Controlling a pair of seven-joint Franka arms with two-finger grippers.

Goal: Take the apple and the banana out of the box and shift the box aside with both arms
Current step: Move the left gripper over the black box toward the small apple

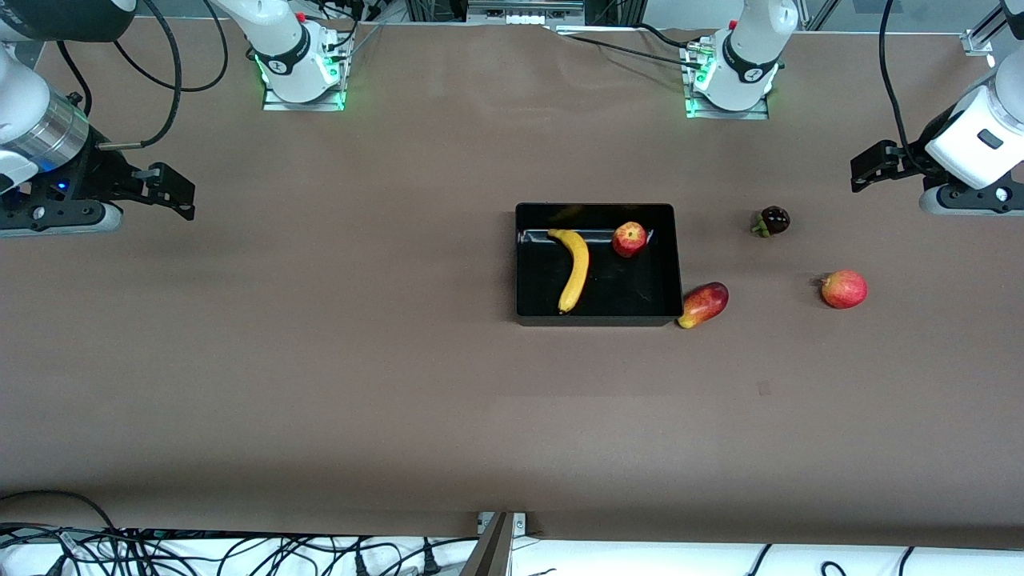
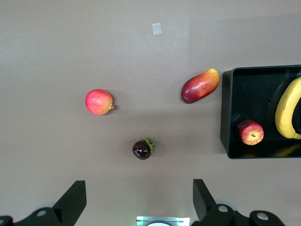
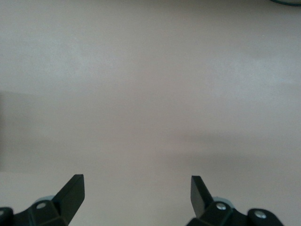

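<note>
A brown bench (image 1: 320, 360) fills the front view, with cables along its near edge and the two arm bases along its top edge. Near the middle sits the black box (image 1: 596, 320), its long sides running between the two ends of the bench. In it lie a banana (image 1: 574, 268), set toward the right arm's end, and an apple (image 1: 630, 239) in the corner farthest from the front camera on the left arm's end. A mango (image 1: 703, 304) lies on the bench touching or just beside the box's near corner toward the left arm's end. A mangosteen (image 1: 772, 221) rests on the bench farther toward that end and farther from the camera than the mango. A pomegranate lies farther still toward the left arm's end, well apart from the box. The left claw (image 1: 868, 164) hangs over the bench at its own end, fingers (image 2: 73, 200) spread wide and holding nothing. The right claw (image 1: 172, 192) hangs over bare bench at the right arm's end, fingers (image 3: 70, 190) also wide and empty
</note>
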